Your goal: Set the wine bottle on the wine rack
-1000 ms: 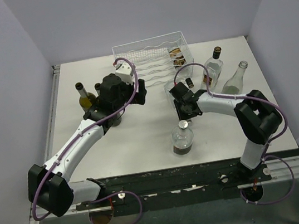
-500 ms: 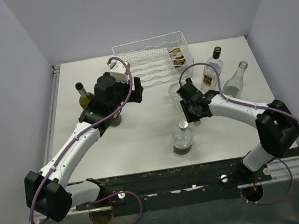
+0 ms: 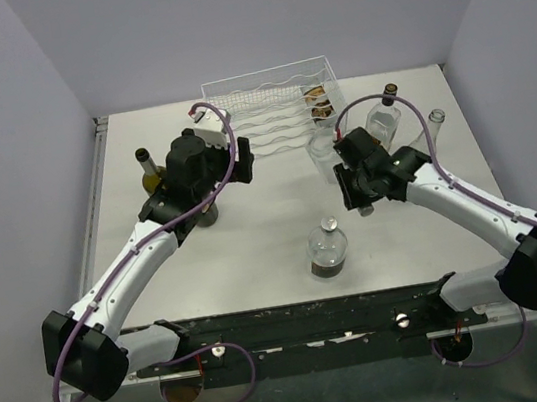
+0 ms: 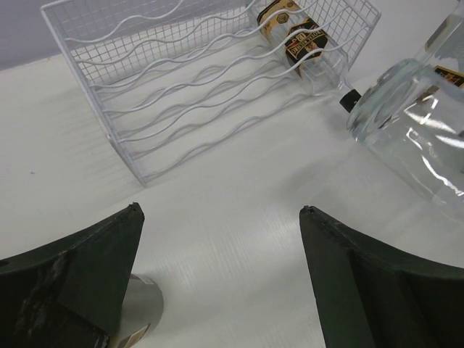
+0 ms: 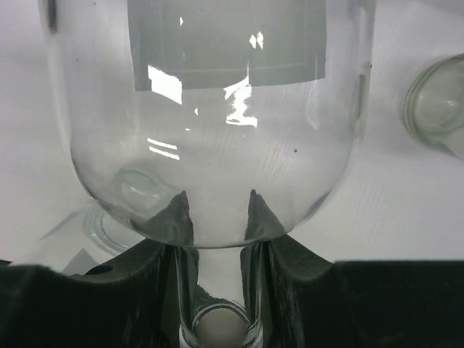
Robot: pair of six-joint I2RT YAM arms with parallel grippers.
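Plain grey walls boxed in a white table [image 3: 256,253], and at its far edge sat the wine rack [image 3: 270,110], a white wire box with wavy shelves. One labelled bottle [image 3: 319,100] already lay in the rack's right end, so that much looked banked.

The action was on the right. The right gripper [image 3: 342,162] was clamped on the neck of a clear wine bottle [image 3: 321,145]. The right wrist view made that plain, with a dark finger on either side of the glass neck and the broad body [image 5: 217,109] swelling out beyond the tips. From above, the bottle sat just in front of the rack's right front corner, close but not inside. Whether its base was clear of the table, I couldn't say.

The left gripper [image 3: 245,157] hovered near the rack's front left with nothing in it. Its own camera showed the jaws spread wide over bare tabletop, the rack [image 4: 203,80] ahead and the clear bottle [image 4: 409,116] off to one side.

Call it the middle of the job: bottle grasped and brought to the rack, but not yet laid in. By my read, what was left was to line it up with a free wavy channel, slide it in and let go. Other bottles waited on the table: an olive one [image 3: 150,173] at the left, a round one [image 3: 328,251] near the front and two [image 3: 384,115] at the right.
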